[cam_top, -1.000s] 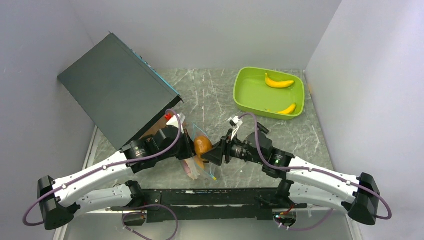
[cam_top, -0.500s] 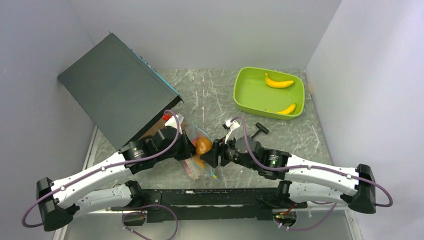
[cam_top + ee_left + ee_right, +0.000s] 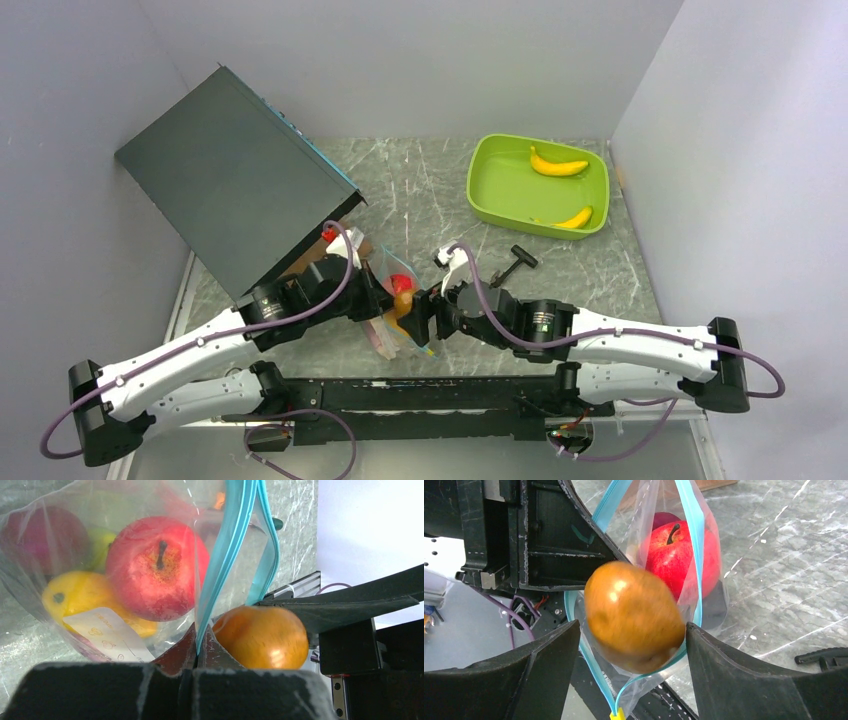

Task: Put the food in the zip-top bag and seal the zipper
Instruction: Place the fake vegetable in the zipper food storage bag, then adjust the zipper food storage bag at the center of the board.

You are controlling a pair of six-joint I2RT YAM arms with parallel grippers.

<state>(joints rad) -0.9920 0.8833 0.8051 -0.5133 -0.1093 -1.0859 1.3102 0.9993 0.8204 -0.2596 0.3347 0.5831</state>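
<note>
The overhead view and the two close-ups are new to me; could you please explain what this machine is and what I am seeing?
These are two robot arms bolted at the table's near edge. The wide picture looks down from above and behind them; each close-up comes from a camera on one wrist. The left end effector is shut on the blue-green zipper edge of a clear bag. Inside sit a red apple and other toy fruit. The right end effector is open around a brown pear at the bag's mouth. On the table are a green tray with two bananas and a dark box.
</note>
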